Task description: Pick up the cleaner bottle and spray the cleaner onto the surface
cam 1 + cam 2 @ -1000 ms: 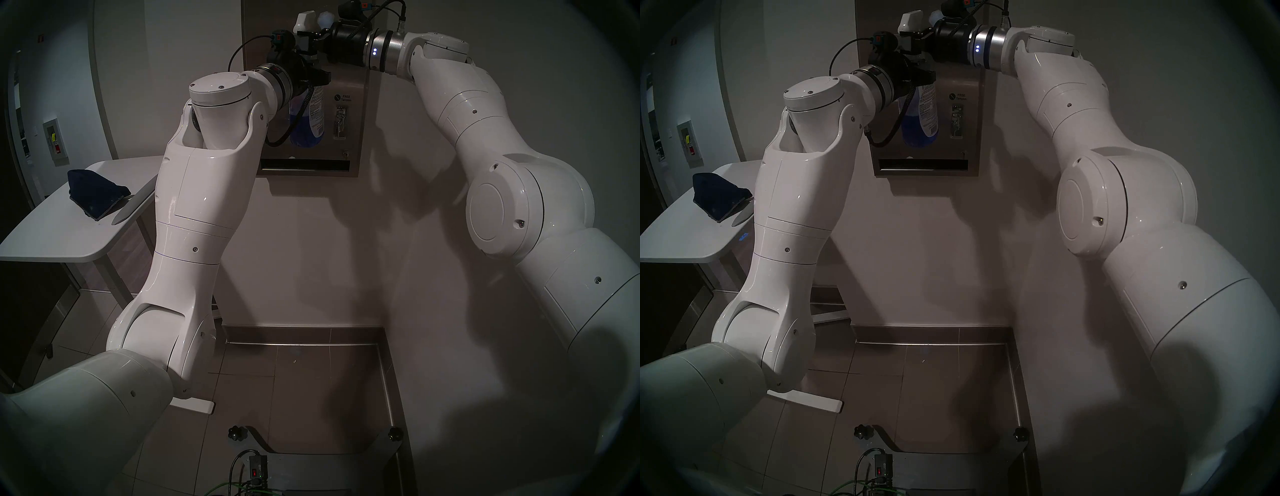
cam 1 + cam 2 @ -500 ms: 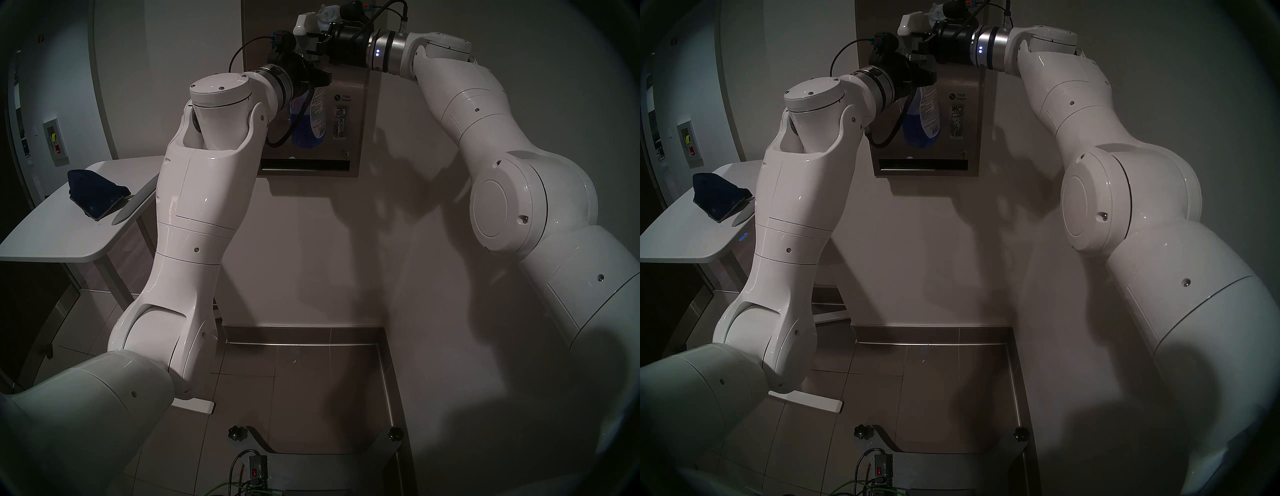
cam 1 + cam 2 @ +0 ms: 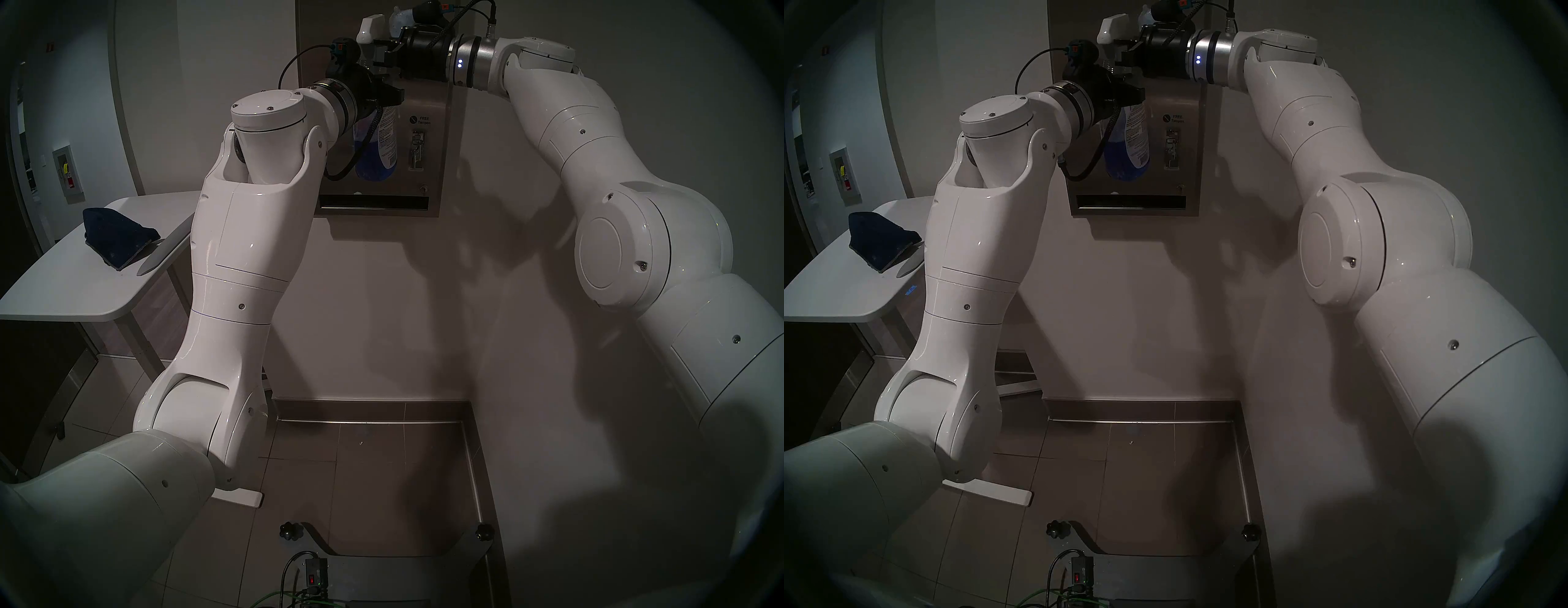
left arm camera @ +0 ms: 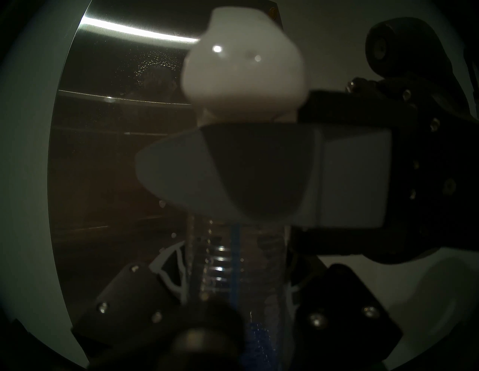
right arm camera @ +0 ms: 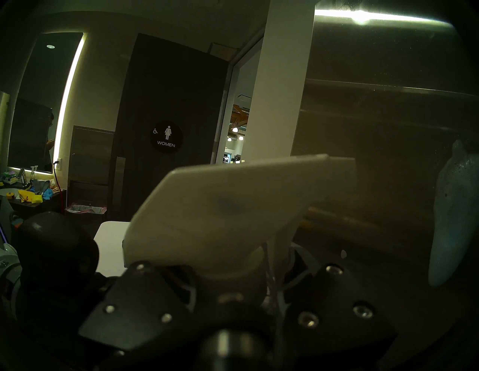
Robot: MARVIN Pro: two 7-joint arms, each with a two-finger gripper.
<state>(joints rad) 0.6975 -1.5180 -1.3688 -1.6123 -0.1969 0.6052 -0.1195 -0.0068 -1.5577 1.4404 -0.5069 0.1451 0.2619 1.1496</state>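
Note:
The cleaner bottle (image 3: 377,148) (image 3: 1128,148), clear with blue liquid and a printed label, hangs upright in front of the steel dispenser panel (image 3: 429,95) (image 3: 1189,95). My left gripper (image 3: 384,99) (image 3: 1129,95) is shut on its neck (image 4: 233,259). My right gripper (image 3: 382,51) (image 3: 1123,51) comes in from the right and is shut around the trigger under the white nozzle (image 3: 368,29) (image 4: 241,72) (image 5: 233,204). The nozzle points at the panel (image 5: 388,124). A patch of white foam (image 5: 451,220) (image 3: 399,19) clings to the panel.
A dark blue cloth (image 3: 119,240) lies on the white table (image 3: 63,293) at my left. The panel has a lever (image 3: 418,148) and a dark slot (image 3: 373,201) below the bottle. The white wall is close behind. Tiled floor lies below.
The right wrist and nozzle barely moved, but the right gripper closed on the trigger. The foam patch beside the nozzle changed shape and now looks thinner. The left arm and bottle barely moved.

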